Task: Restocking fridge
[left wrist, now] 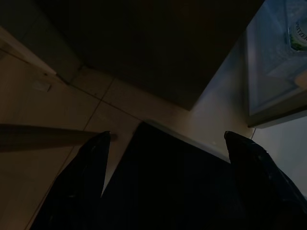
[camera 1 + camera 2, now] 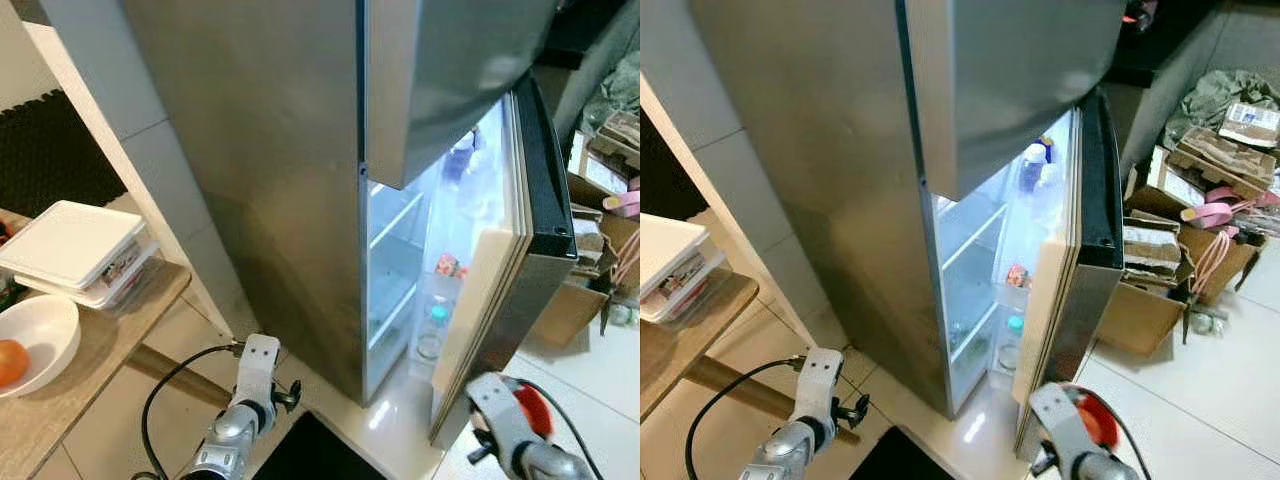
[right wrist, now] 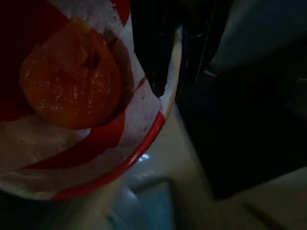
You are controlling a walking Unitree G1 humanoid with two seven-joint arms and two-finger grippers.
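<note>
The steel fridge [image 2: 280,200] stands ahead with its lower door [image 2: 520,270] swung partly open to the right. Lit glass shelves [image 2: 395,260] show inside, and bottles [image 2: 433,325] stand in the door rack. My right gripper [image 3: 158,81] is low in front of the door's edge, shut on the rim of a red-and-white bowl [image 3: 72,143] that holds an orange fruit [image 3: 69,86]. The bowl shows as a red patch [image 2: 532,410] by the right wrist. My left gripper [image 1: 166,136] hangs open over the floor by the fridge's front corner, holding nothing.
A wooden table [image 2: 90,370] at the left carries a white bowl [image 2: 40,340] with an orange fruit [image 2: 10,362] and stacked lidded containers [image 2: 80,250]. Cardboard boxes [image 2: 1160,290] and clutter crowd the floor right of the door. A dark mat [image 2: 320,450] lies before the fridge.
</note>
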